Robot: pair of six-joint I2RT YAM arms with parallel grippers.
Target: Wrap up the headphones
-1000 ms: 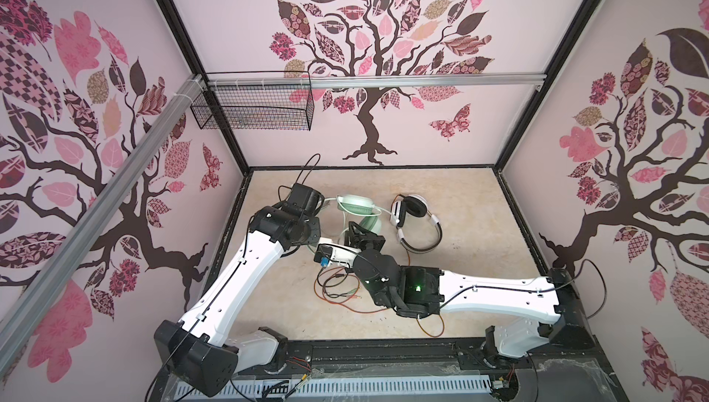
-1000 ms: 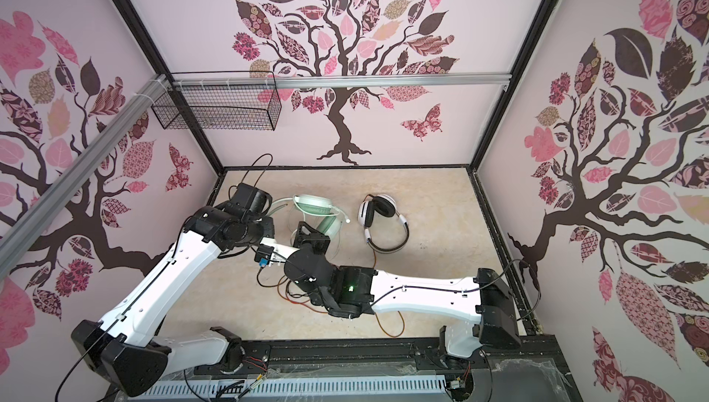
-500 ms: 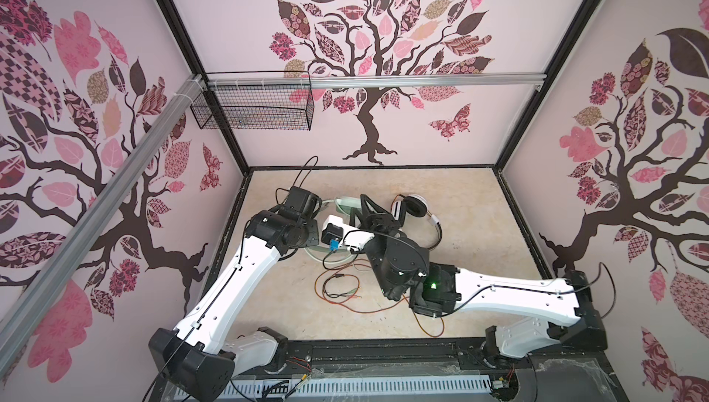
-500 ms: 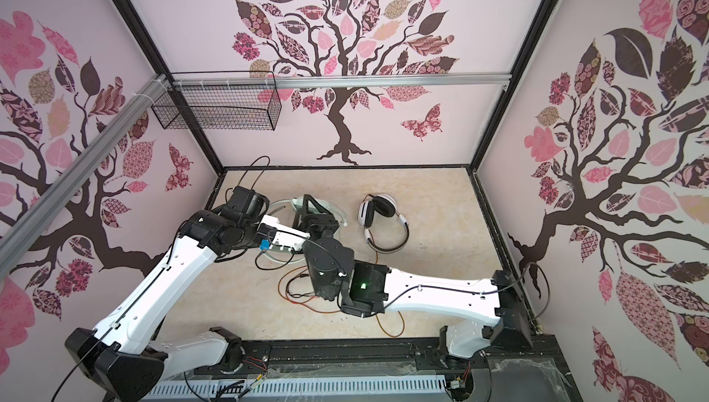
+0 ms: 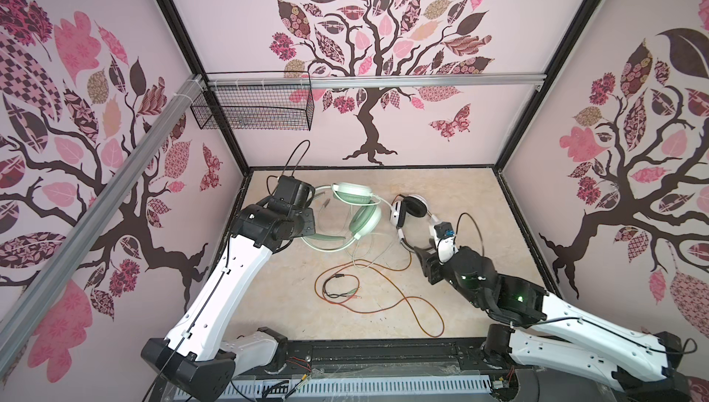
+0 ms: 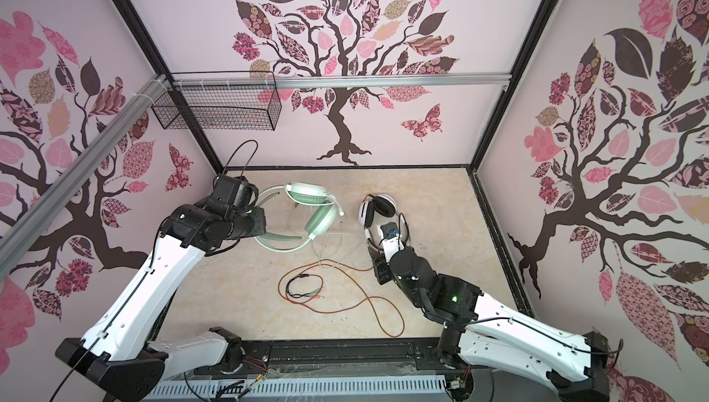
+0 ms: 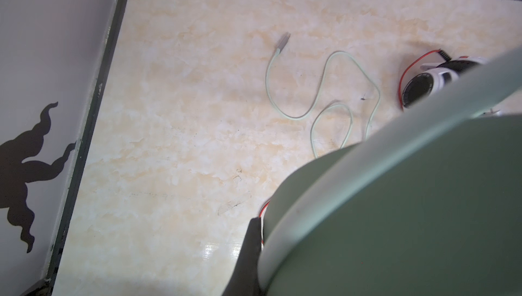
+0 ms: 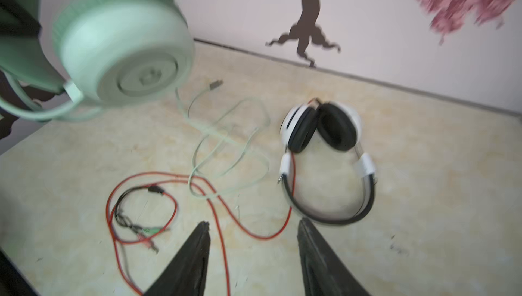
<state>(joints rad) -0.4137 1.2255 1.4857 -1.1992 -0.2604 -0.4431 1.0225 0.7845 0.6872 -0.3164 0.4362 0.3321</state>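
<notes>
Mint headset point(image 5: 362, 221) clamped in my left gripper point(image 5: 310, 227); white headset point(image 5: 408, 210) just ahead of my right gripper point(image 5: 424, 256).
In both top views my left gripper meets the mint headband at the left of the bench point(image 5: 468, 204), and the white headset lies right of the mint ear cups, its black band just beside my right gripper. In the left wrist view the green headband sits against my one visible finger point(image 7: 251, 252), the gripper closed on it, with the green cable point(image 7: 324, 88) loose beyond. In the right wrist view my fingers point(image 8: 192, 263) stand apart, holding nothing. The white headset's band is just past the tips, and the red cable point(image 8: 226, 218) crosses the gap.
</notes>
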